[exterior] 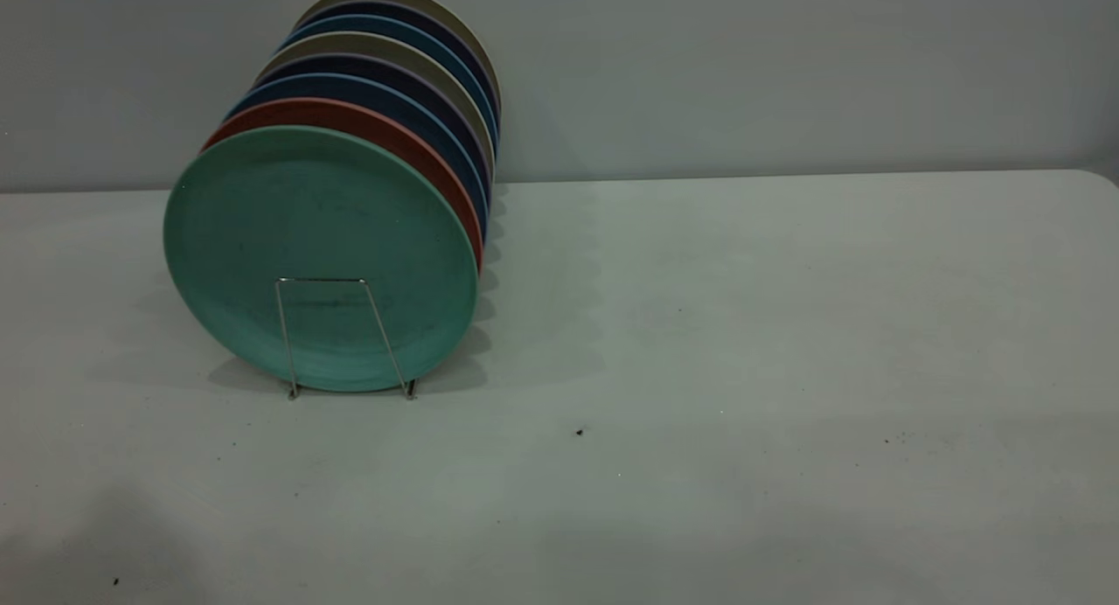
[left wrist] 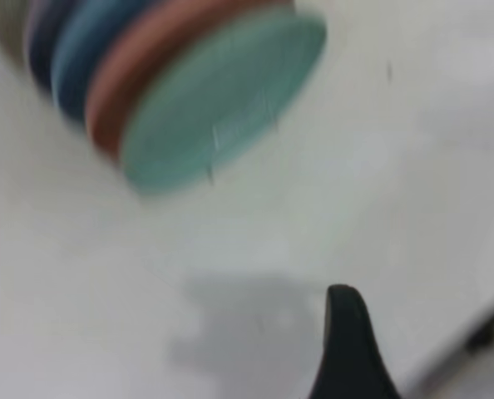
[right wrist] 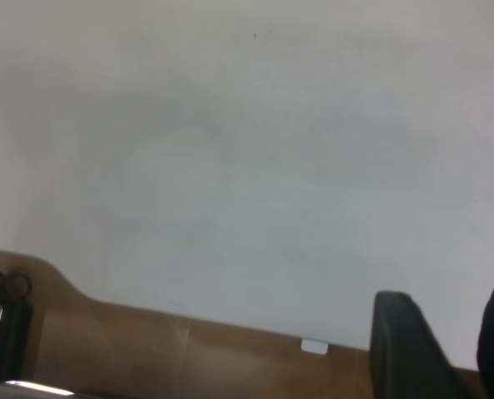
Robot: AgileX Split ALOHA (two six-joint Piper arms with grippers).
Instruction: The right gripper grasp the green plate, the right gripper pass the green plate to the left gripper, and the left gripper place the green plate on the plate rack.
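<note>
Green plate (exterior: 319,238) teal, upright in plate rack (exterior: 345,338) | right claw (right wrist: 447,349) apart | left claw (left wrist: 347,349) apart

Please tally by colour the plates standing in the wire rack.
green plate: 1
salmon-pink plate: 1
blue and navy plates: 4
beige plates: 2
Total: 8 plates, all in the plate rack.

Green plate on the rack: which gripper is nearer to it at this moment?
Left. The left gripper hangs over bare table with the green plate in its wrist view, standing in the plate rack. The right gripper sees bare table and its edge.
</note>
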